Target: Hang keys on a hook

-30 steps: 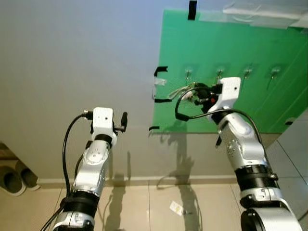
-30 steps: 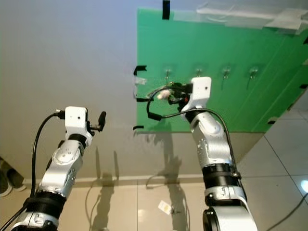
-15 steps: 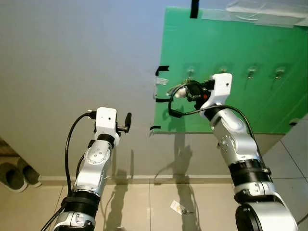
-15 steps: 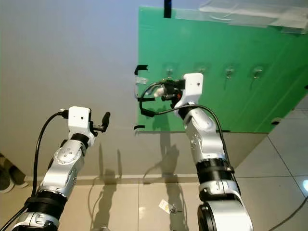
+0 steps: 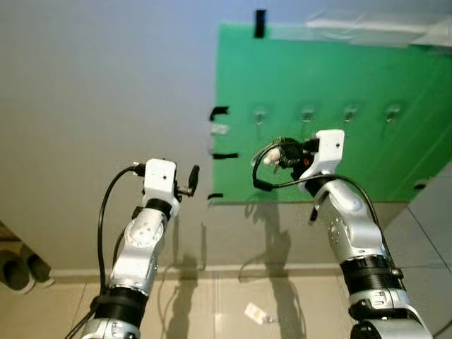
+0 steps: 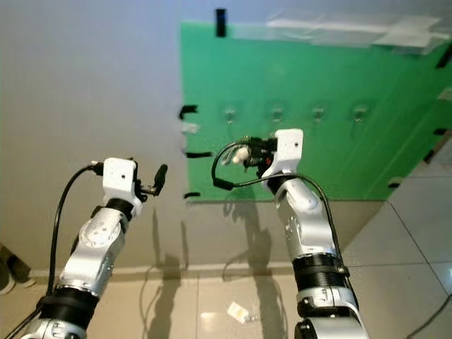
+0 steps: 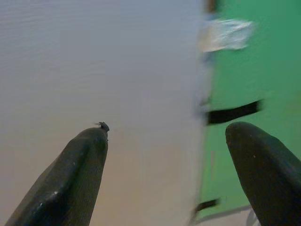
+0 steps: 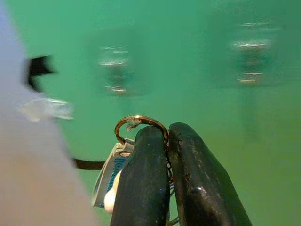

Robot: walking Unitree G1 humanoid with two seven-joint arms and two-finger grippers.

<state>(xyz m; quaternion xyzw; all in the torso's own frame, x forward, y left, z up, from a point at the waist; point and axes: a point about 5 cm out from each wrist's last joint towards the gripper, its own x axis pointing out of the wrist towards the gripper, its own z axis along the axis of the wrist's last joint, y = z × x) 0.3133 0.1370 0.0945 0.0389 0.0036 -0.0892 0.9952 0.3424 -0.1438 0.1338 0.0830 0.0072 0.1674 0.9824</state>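
Observation:
My right gripper [image 5: 277, 153] is raised in front of a green board [image 5: 367, 78] on the wall, shut on a set of keys [image 5: 270, 157] with a brass ring [image 8: 137, 121] and a white tag [image 8: 107, 177]. A row of several small hooks is fixed to the board. The leftmost hook [image 5: 260, 115] and the second hook [image 5: 308, 114] sit just above the gripper, and the keys are apart from both. The hooks look blurred in the right wrist view. Further left, my left gripper [image 5: 193, 179] is open and empty, facing the grey wall [image 7: 117, 70] beside the board's edge.
Black tape strips [image 5: 219, 111] hold the board's left edge. A pair of shoes [image 5: 15, 271] lies on the tiled floor at the lower left. A small white scrap [image 5: 254, 312] lies on the floor between my arms. A black cable [image 5: 263, 174] loops off my right wrist.
The camera has shifted, moving the board left in the picture. My right gripper with the keys now sits lower under the hooks than half a second ago. The left arm has moved too.

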